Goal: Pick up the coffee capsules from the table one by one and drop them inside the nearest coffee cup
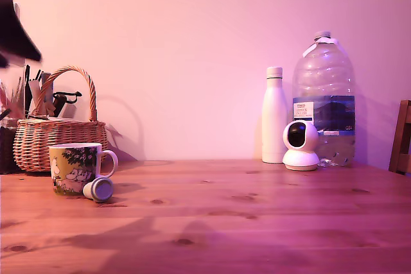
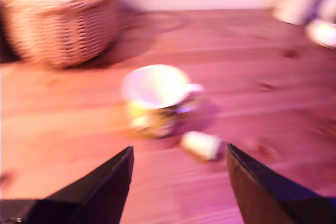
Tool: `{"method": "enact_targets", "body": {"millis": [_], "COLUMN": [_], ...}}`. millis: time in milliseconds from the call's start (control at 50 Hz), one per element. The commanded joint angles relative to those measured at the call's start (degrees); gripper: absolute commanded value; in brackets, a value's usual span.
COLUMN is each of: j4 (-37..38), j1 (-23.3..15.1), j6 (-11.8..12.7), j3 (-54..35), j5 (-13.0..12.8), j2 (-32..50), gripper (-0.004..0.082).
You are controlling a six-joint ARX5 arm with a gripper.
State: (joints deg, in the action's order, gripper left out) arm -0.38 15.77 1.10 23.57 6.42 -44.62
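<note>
The hand (image 2: 178, 153) fills the near edge of the wrist view, its two dark fingers (image 2: 107, 187) spread wide with bare wood showing between them and nothing held. That view is blurred, so fine detail is lost. Just beyond the fingertips, on the reddish-brown counter (image 2: 273, 114), lies the coffee capsule (image 2: 200, 145), a small pale pod tipped on its side. Right beside it stands the coffee cup (image 2: 156, 98), upright, white inside, its handle turned toward the capsule.

In the exterior view the capsule (image 1: 98, 188) rests against the foot of the cup (image 1: 76, 168) on the side toward the exterior view's right, round foil face turned outward; whether the two truly touch is hard to say. The hand shows there only as a dark shape (image 1: 14, 27) high at the exterior view's left edge, well above the counter (image 1: 257, 222). Behind the cup sits a wicker basket (image 1: 54, 136) holding dark tools. Well apart, toward the exterior view's right, stand a white bottle (image 1: 274, 117), a large clear water jug (image 1: 323, 94) and a small white dome camera (image 1: 300, 145) just in front of the jug.
</note>
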Motion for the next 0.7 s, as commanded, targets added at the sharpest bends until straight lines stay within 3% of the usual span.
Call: {"method": "enact_targets", "body": {"millis": [0, 40, 60, 120, 180, 200, 580, 680], "j4": [2.01, 2.80, 2.95, 2.86, 2.10, 1.77, 1.92, 1.70], "j1": [0.92, 1.49, 1.77, 2.54, 3.30, 3.58, 5.62, 5.62], "j6": [-2.86, -2.86, -4.68, -6.23, -6.23, -7.56, -7.54, -6.51], "j3": [-2.82, -3.67, -4.02, -4.68, -4.94, -4.94, -4.94, -4.94], "j5": [0.31, 0.28, 0.26, 0.26, 0.26, 0.26, 0.20, 0.22], "j2": [-0.02, -0.02, -0.02, -0.07, -0.15, -0.31, -2.23, -2.43], "gripper": [0.0503, 0.0503, 0.0503, 0.0503, 0.0503, 0.0503, 0.0500, 0.0509]}}
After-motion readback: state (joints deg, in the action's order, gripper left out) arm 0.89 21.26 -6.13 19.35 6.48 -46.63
